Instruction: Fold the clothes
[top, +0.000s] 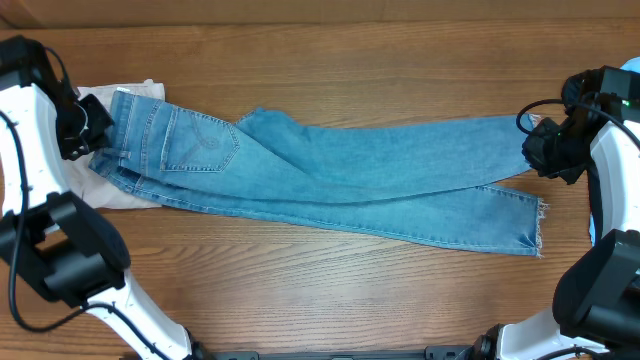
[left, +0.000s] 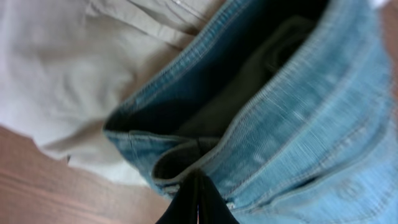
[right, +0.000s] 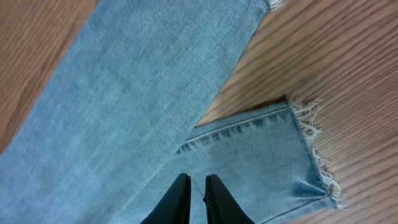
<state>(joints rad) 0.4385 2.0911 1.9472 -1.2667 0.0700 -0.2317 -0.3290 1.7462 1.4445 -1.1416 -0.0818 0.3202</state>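
Observation:
The light-blue jeans (top: 330, 175) lie stretched across the table, waist at the left and frayed hems at the right. My left gripper (top: 88, 122) is at the waistband. In the left wrist view its fingers (left: 198, 186) are shut, with their tips above the waistband edge (left: 186, 163), and the waist gapes open. My right gripper (top: 550, 152) is at the end of the upper leg. In the right wrist view its fingers (right: 198, 182) are almost closed with a thin gap, hovering over the flat lower leg (right: 249, 155) near its frayed hem (right: 314, 146). They hold nothing that I can see.
Cream-white trousers (top: 120, 185) lie under the jeans' waist at the left, also in the left wrist view (left: 56, 68). Bare wooden tabletop (top: 330, 290) surrounds the jeans. The arm bases stand at the front left (top: 60, 260) and front right (top: 600, 290).

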